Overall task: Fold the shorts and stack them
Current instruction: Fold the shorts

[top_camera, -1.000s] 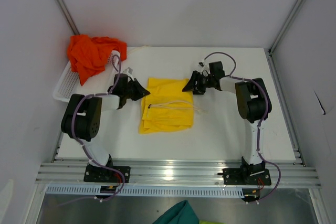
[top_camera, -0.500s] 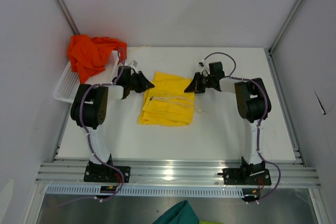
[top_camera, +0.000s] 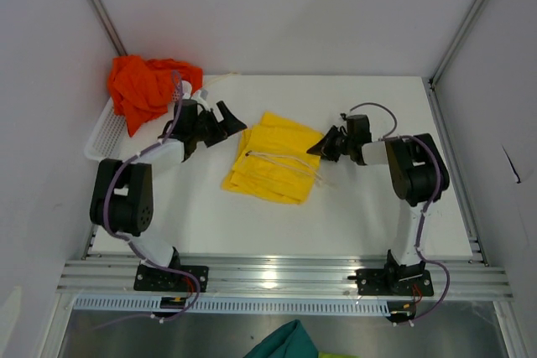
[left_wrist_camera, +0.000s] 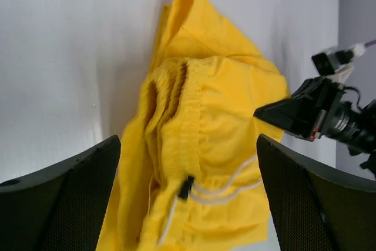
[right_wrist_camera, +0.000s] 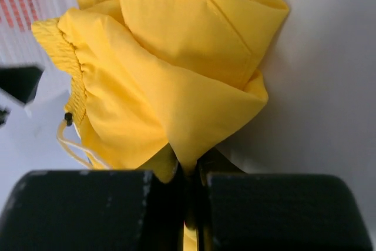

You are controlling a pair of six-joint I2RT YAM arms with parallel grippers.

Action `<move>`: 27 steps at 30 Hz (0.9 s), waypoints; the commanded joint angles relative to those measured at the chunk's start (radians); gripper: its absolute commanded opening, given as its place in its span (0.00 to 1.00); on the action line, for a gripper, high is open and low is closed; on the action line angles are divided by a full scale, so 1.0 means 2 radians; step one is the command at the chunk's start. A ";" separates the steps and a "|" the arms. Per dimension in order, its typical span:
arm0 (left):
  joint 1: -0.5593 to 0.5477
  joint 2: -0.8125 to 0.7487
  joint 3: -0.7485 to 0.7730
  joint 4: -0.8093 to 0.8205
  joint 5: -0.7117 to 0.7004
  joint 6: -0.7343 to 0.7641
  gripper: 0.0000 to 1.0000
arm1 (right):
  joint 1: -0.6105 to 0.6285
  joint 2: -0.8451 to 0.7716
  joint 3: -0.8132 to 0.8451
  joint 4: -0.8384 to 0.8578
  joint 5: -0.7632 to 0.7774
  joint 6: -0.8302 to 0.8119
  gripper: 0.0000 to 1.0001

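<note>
We look down on a white table (top_camera: 352, 207) boxed in by pale grey walls (top_camera: 277, 14), with slanting metal posts (top_camera: 94, 2) in the far corners. A ribbed metal rail (top_camera: 277, 274) runs along its near edge. A white basket (top_camera: 99, 138) sits at its left edge. The light is soft and even.

The yellow shorts (right_wrist_camera: 176, 69) are thin, smooth cloth with a faint sheen; their drawstrings (left_wrist_camera: 226, 181) are white cord. The counter (top_camera: 369, 207) is matt white. My left end effector (left_wrist_camera: 188, 145) has matt black, finely dimpled fingers (left_wrist_camera: 311, 204). The basket (top_camera: 96, 136) is white plastic.
</note>
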 commanded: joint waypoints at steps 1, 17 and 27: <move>0.000 -0.080 -0.019 -0.034 -0.032 0.005 0.98 | -0.015 -0.098 -0.112 0.114 0.139 0.127 0.00; -0.016 -0.185 -0.104 -0.138 -0.080 0.023 0.99 | 0.263 -0.296 -0.286 -0.085 0.262 0.137 0.99; -0.021 -0.266 -0.160 -0.165 -0.154 0.023 0.99 | 0.168 -0.302 -0.213 -0.154 0.163 -0.001 0.99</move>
